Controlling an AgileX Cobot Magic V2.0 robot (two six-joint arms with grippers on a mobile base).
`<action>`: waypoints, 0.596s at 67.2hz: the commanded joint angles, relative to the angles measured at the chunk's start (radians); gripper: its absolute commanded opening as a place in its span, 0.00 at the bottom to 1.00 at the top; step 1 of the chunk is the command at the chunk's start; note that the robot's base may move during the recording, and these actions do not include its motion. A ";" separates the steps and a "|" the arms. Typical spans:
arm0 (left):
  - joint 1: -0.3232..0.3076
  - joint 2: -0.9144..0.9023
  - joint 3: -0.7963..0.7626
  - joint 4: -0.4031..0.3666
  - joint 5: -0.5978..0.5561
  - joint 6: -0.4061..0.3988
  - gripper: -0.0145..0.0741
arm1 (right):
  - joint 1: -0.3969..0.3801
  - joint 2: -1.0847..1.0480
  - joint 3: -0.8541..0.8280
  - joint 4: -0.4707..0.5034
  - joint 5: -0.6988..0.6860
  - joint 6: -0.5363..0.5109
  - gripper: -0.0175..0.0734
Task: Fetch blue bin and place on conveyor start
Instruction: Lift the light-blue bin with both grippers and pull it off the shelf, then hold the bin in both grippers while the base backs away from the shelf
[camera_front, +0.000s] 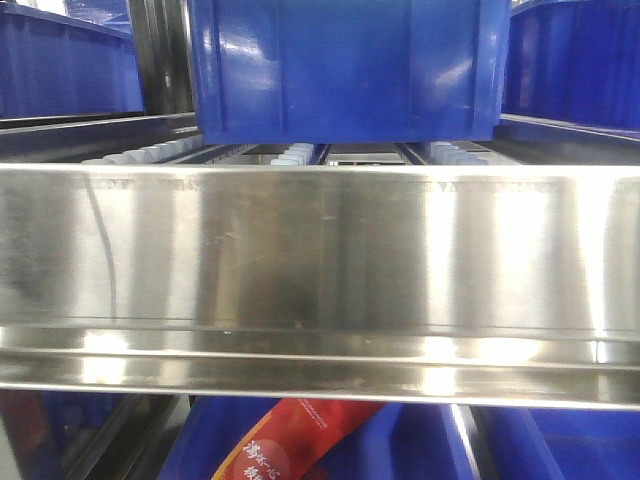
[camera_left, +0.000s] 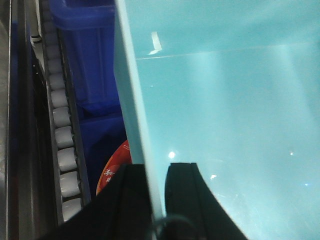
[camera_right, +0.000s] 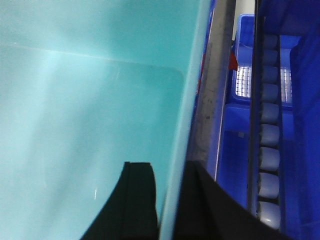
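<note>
Two-arm grip: each tool takes one side wall of the bin (camera_left: 225, 125), prob. to share load and keep the tub level for transfer.

- L tool (camera_left: 157, 169): one finger inside, one outside, pinching the wall at the rim.
- R tool (camera_right: 167, 167): same config on the opposite wall of the bin (camera_right: 75, 100), also clamped on it.

Bin pos.: between both tools, interior facing the wrist cams, appears empty. Whether it rests on anything: cannot tell.

Rollers (camera_left: 60, 115) and a dark bin (camera_left: 90, 55) lie just beside its L wall. The front cam shows the rail (camera_front: 320, 250), rollers, blue bins and a red packet (camera_front: 290, 440). Placement is not yet done.
</note>
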 joint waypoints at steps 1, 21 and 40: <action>0.001 -0.019 -0.014 0.031 -0.018 0.015 0.04 | -0.005 -0.011 -0.007 -0.048 -0.013 -0.021 0.03; 0.001 -0.019 -0.014 0.043 -0.018 0.015 0.04 | -0.005 -0.011 -0.007 -0.048 -0.013 -0.021 0.03; 0.001 -0.019 -0.014 0.043 -0.018 0.015 0.04 | -0.005 -0.011 -0.007 -0.048 -0.013 -0.021 0.03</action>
